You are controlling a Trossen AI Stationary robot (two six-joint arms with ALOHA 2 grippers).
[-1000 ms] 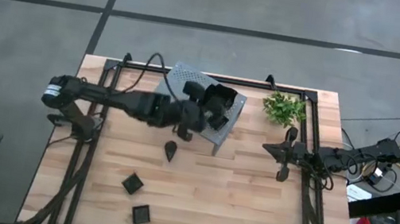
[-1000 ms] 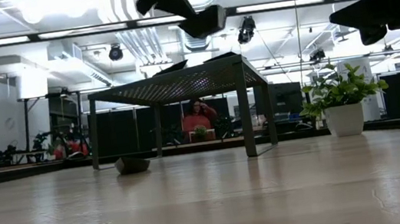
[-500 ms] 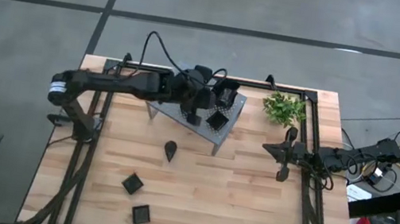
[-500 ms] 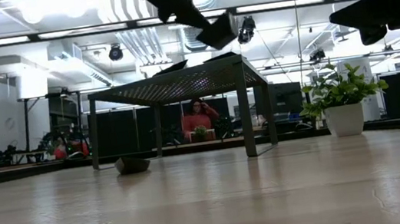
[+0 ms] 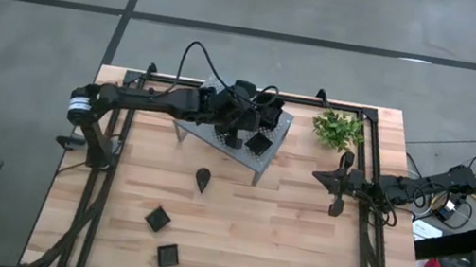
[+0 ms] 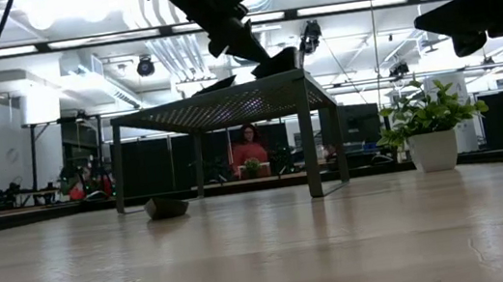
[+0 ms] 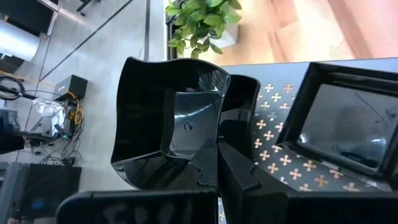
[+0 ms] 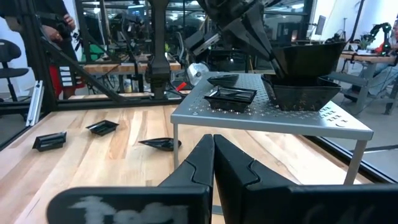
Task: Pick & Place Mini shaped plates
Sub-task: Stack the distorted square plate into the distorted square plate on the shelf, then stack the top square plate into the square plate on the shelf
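Note:
My left gripper [image 5: 250, 118] reaches over the grey perforated shelf [image 5: 217, 142] and is shut on a square black mini plate [image 7: 161, 118]. That plate hovers at a stack of black plates [image 8: 298, 93] on the shelf's far right part; whether it touches the stack I cannot tell. Another square plate [image 5: 259, 143] lies flat on the shelf. On the table lie a leaf-shaped plate [image 5: 202, 180] and two square ones [image 5: 157, 219] [image 5: 167, 255]. My right gripper [image 5: 319, 176] waits shut at the table's right side. My left gripper pinches the square plate by its rim [image 7: 199, 146], at the near wall of the dish, between its two fingers [image 7: 239, 171]. It comes slanting down from the table's left. The plate [image 6: 280, 59] is tilted just above the shelf top [image 6: 227, 105].
A small green plant [image 5: 337, 128] in a white pot stands at the table's far right, close to the shelf. Black frame rails [image 5: 369, 173] run along the table's edges. Bare wood lies between the shelf and the near plates. A person [image 6: 249, 146] sits in the room beyond.
My left gripper has carried the square plate from the shelf's near edge toward the far right part of the shelf and lowered it onto the level of the stack there. It has stayed shut on the plate. The right arm has kept still.

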